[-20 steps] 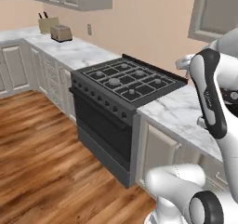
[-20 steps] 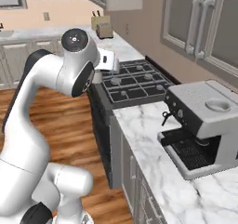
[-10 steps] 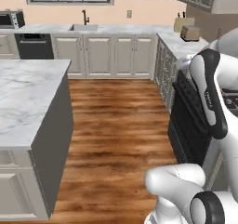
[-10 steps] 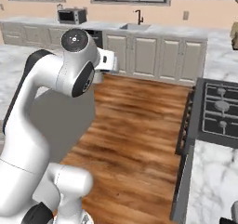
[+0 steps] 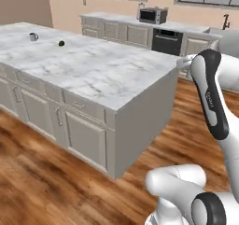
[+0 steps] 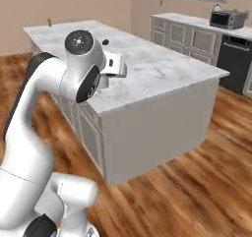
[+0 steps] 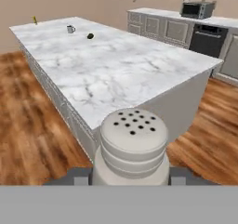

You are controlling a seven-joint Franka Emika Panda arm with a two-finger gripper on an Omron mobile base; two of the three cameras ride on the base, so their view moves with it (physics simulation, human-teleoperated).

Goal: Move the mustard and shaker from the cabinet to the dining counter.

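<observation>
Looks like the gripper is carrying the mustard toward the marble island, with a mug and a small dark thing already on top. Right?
Not quite: the gripper holds the shaker, a grey cylinder with a holed, domed top, not the mustard; the hand view shows it. The rest stands: the dining counter lies ahead, with a mug and a small dark object on it.

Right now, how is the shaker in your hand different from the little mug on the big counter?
The shaker is held in the gripper above the floor; the mug stands on the counter. The shaker has a domed top with holes and no handle; the mug has a handle. Both are small and greyish.
</observation>
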